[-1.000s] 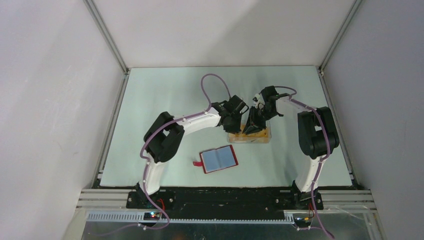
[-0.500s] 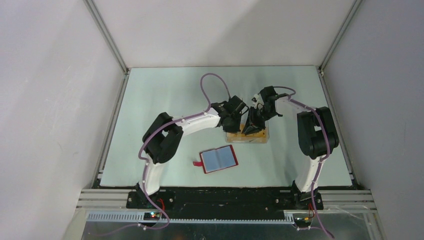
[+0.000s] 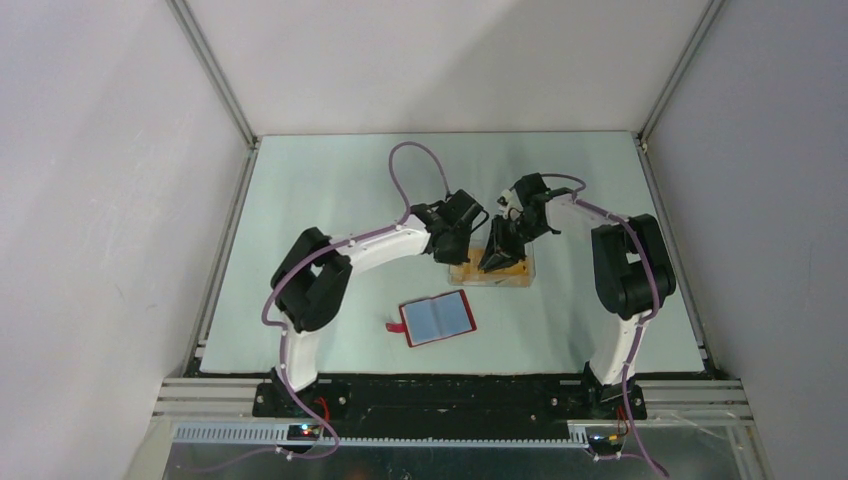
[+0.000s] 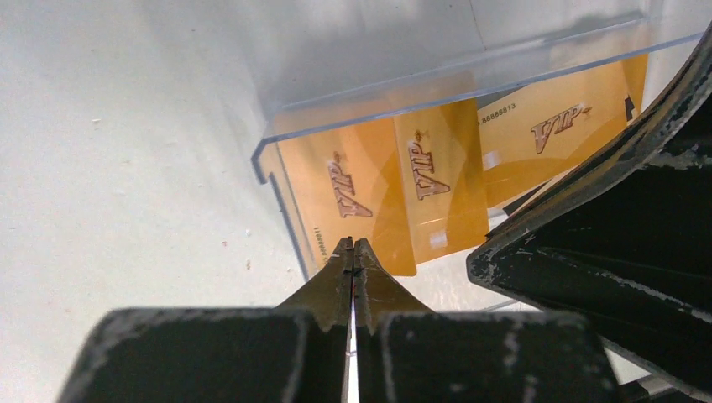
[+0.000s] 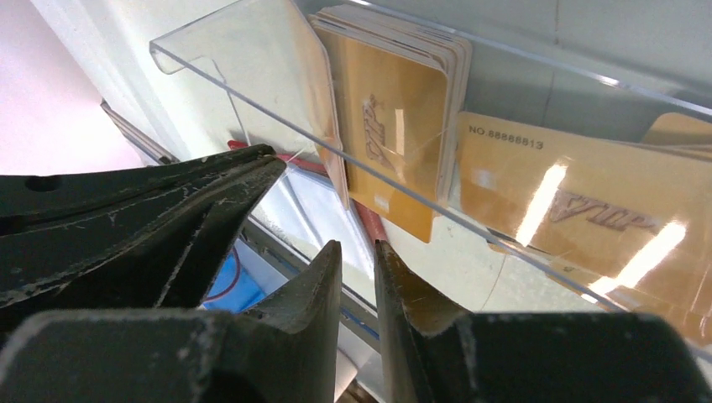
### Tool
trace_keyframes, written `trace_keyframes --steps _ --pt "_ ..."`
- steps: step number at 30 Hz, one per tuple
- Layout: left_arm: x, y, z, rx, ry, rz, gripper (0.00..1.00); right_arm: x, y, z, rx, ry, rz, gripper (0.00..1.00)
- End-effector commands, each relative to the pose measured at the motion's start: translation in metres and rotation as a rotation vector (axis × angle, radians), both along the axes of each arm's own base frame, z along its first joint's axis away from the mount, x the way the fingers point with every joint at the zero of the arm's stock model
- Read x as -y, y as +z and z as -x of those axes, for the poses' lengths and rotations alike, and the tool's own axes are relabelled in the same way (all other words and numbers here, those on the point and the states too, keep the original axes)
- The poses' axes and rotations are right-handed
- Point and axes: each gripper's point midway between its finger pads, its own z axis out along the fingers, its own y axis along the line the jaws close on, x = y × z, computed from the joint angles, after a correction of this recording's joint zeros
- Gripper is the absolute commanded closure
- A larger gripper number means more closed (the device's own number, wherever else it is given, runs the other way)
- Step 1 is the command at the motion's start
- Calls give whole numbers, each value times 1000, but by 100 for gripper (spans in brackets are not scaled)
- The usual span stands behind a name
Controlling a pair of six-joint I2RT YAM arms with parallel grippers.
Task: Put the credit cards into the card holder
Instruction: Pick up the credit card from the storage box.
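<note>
The left claw (image 4: 353, 252) is pressing its fingertips tight together, no gap showing, right at the near edge of a gold card. I cannot tell whether it is nipping that edge. That card is one of several cards (image 4: 437, 180) lying overlapped in a clear box (image 4: 378, 92), each stamped VIP, and it is sitting close to the box's corner. Just beside the left claw, the right claw (image 5: 357, 256) is holding its fingers a narrow slit apart, right up against the box's clear wall, and I cannot tell whether anything is caught in that slit. From its side, a small stack of cards is showing behind the clear plastic, with another card lying flat next to it. From above, both arms are reaching in so that the claws are meeting over the box on the pale table (image 3: 320, 200). The red wallet (image 3: 437, 318) is lying open, blue-grey inside facing up, nearer the arms' bases and apart from the box, its little tab sticking out to the left.
</note>
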Motion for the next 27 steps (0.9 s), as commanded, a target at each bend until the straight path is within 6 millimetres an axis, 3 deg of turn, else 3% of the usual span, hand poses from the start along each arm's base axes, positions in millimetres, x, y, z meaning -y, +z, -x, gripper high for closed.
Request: trace_keyframes --steps 1,5,7,9,14,20,27 --pt "-12 30 -8 75 7 3 100 -9 22 1 43 8 -46 74" --pt "-10 34 -7 67 -4 24 100 -7 24 -4 56 -7 -39 74" --pt "-9 40 -6 67 1 44 93 -2 26 -9 72 -25 -26 74" --pt "-9 53 -7 77 8 78 79 6 28 -14 95 -48 6 73" --pt "-15 65 -10 52 22 150 65 19 19 -21 99 -63 101 71" --pt "-36 49 -11 -6 52 159 59 24 -8 -19 43 -37 209 64" --pt "-35 23 -6 -65 46 174 59 15 -30 -17 4 13 264 58"
